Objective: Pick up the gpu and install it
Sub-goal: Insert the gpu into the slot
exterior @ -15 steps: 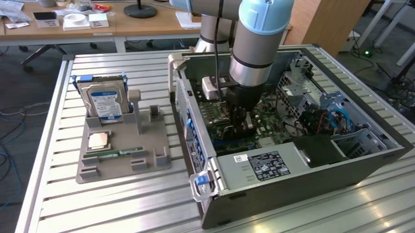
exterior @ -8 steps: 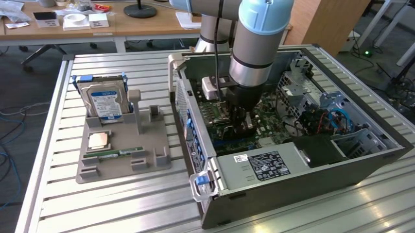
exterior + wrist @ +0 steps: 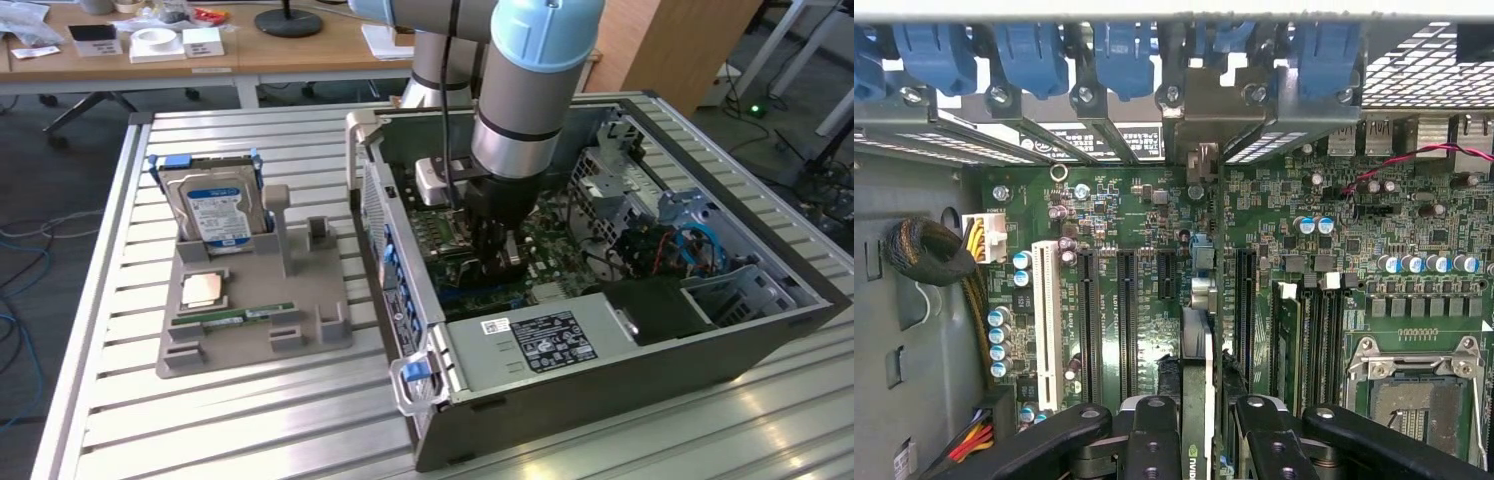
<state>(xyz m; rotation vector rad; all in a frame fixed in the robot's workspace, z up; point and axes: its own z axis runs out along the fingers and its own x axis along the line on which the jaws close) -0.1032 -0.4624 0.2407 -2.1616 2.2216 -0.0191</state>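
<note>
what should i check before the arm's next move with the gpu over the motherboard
1. Grip: gripper is shut on the gpu, card edge-on between the fingers: ok.
2. Position: gripper is down inside the computer case, above the motherboard: ok.
3. Slot alignment: card runs parallel to the black expansion slots; whether it sits exactly over one: cannot tell.
4. Seating: whether the card's connector is already in a slot is hidden under the card: cannot tell.
5. Bracket bay: rear slot openings under the blue retainer clips look unobstructed: ok.
6. Cables: sleeved cable bundle lies off to the side, apart from the card: ok.
</note>
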